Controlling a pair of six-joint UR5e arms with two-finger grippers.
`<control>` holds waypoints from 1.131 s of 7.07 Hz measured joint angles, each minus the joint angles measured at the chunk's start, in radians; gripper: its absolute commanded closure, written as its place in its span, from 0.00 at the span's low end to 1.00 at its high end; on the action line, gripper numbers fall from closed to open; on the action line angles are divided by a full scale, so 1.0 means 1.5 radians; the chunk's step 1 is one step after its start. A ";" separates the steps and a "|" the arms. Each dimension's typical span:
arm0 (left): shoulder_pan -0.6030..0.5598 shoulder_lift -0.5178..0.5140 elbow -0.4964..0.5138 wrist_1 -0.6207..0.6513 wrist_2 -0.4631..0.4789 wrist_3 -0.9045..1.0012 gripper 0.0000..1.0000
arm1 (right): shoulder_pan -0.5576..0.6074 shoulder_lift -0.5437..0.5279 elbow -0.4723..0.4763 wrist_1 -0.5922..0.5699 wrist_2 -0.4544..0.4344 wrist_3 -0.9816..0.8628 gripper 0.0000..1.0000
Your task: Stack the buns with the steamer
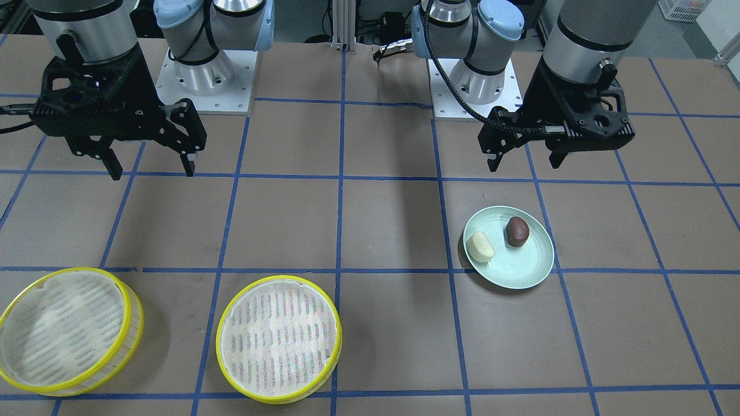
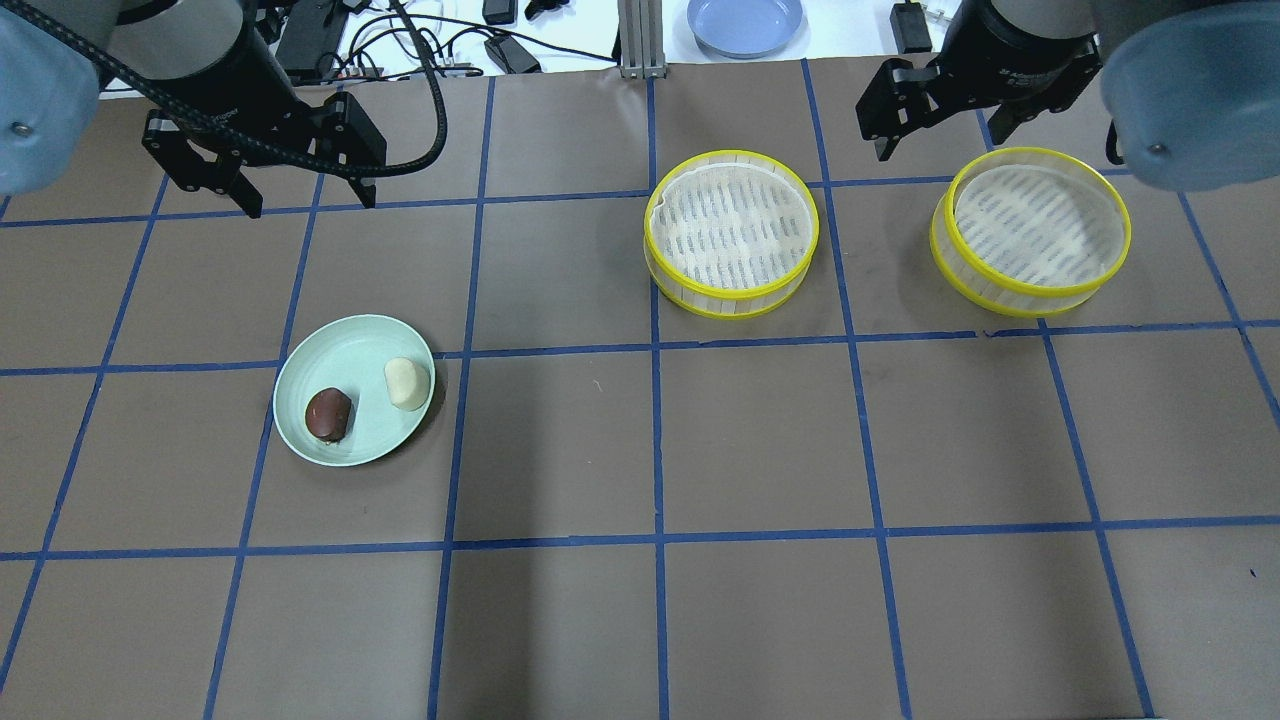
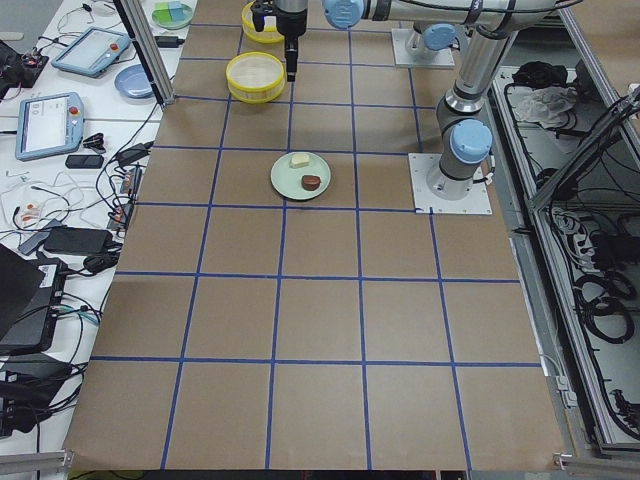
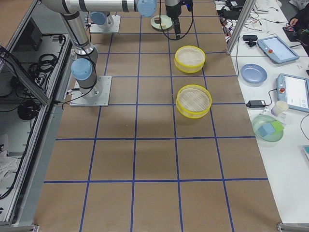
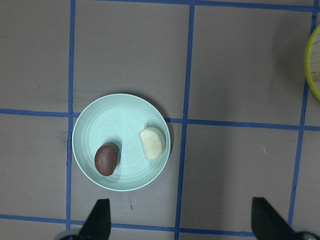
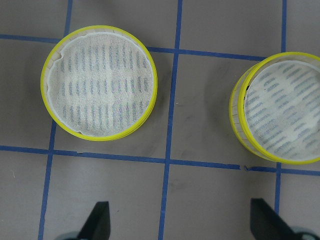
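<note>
A cream-yellow bun (image 1: pixel 480 247) and a reddish-brown bun (image 1: pixel 517 231) lie side by side on a pale green plate (image 1: pixel 520 273). They also show in the overhead view, cream bun (image 2: pixel 406 384) and brown bun (image 2: pixel 328 414). Two yellow-rimmed steamer trays, one (image 2: pixel 732 232) nearer the middle and one (image 2: pixel 1032 228) further right, stand apart and hold nothing. My left gripper (image 1: pixel 525 163) is open and empty, raised above the table near the plate on the robot's side. My right gripper (image 1: pixel 152 172) is open and empty, raised on the robot's side of the trays.
The brown table (image 2: pixel 660 450) carries a grid of blue tape. A blue plate (image 2: pixel 745 15), cables and tablets lie on the white bench beyond the table's far edge. The two arm bases (image 1: pixel 205 75) stand at the robot's side.
</note>
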 measured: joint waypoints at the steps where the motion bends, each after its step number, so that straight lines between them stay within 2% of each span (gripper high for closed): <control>1: 0.012 -0.004 -0.017 0.003 -0.002 0.010 0.00 | -0.002 0.002 0.000 0.000 0.002 0.001 0.00; 2: 0.027 -0.010 -0.038 0.007 -0.003 0.019 0.00 | -0.013 0.007 -0.001 -0.001 0.007 -0.002 0.00; 4: 0.045 -0.024 -0.088 0.028 -0.004 0.022 0.00 | -0.083 0.041 -0.006 -0.009 0.046 -0.045 0.00; 6: 0.048 -0.068 -0.125 0.093 -0.004 0.022 0.00 | -0.166 0.118 -0.011 -0.050 0.066 -0.120 0.00; 8: 0.049 -0.117 -0.134 0.114 -0.006 0.020 0.00 | -0.272 0.207 -0.027 -0.106 0.055 -0.217 0.01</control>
